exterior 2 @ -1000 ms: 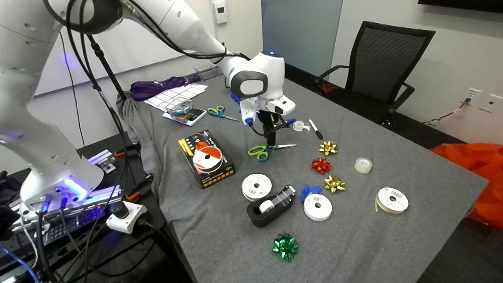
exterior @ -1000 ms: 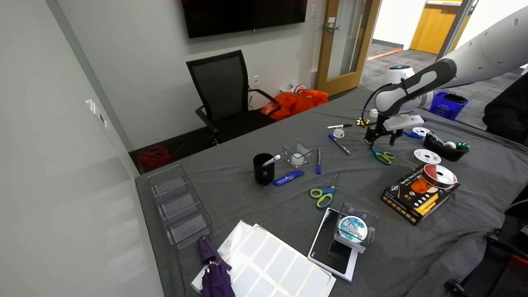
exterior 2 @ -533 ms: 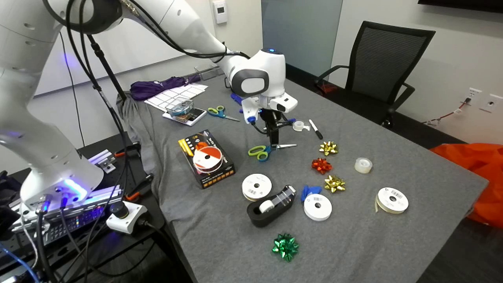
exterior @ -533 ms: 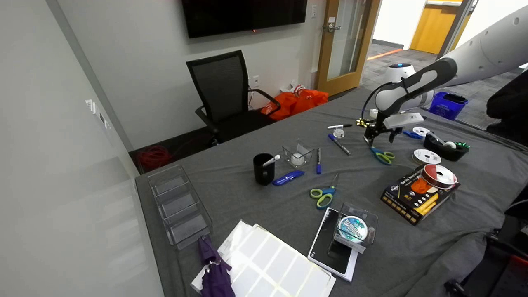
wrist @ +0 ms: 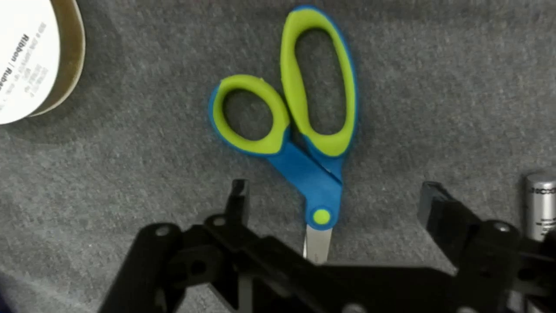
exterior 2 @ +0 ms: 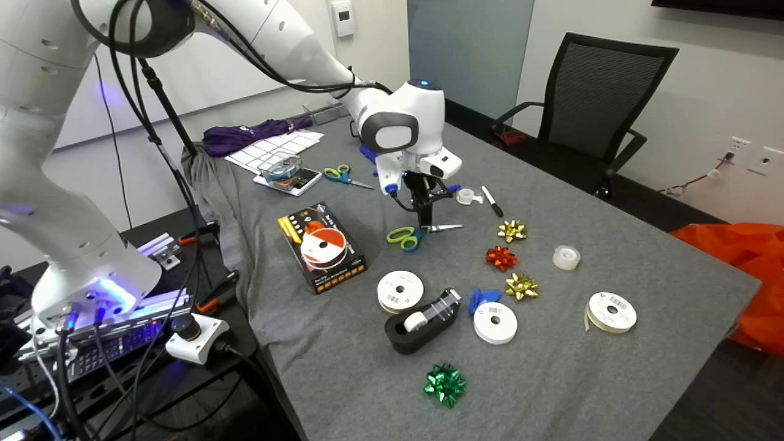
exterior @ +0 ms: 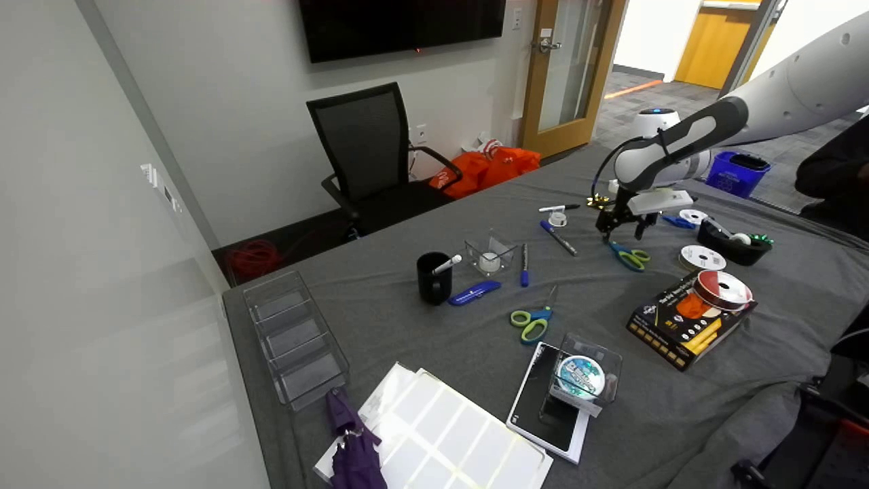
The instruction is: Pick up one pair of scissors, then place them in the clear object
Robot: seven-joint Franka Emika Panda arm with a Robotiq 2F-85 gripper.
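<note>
The gripper [wrist: 334, 190] is hovering over green-and-blue scissors [wrist: 315, 182], jaws standing wide.
The scissors are lying flat on the grey-covered desk [exterior 2: 551, 380], showing between the jaws, apart from both. In an exterior view, a second pair [exterior: 541, 314] is lying nearer the clear organiser [exterior: 293, 338], which is sitting near the white sheets [exterior: 441, 441].

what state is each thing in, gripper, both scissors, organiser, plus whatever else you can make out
Gripper: open
Scissors under gripper: lying flat, handles close together, not gripped
Other scissors: lying flat
Organiser: open side up, no scissors inside
Mug: upright, marker leaning in it
Box: lying flat, red spool on top
Tape dispenser: loaded
Umbrella: folded
Screen: dark
Base light: lit blue
</note>
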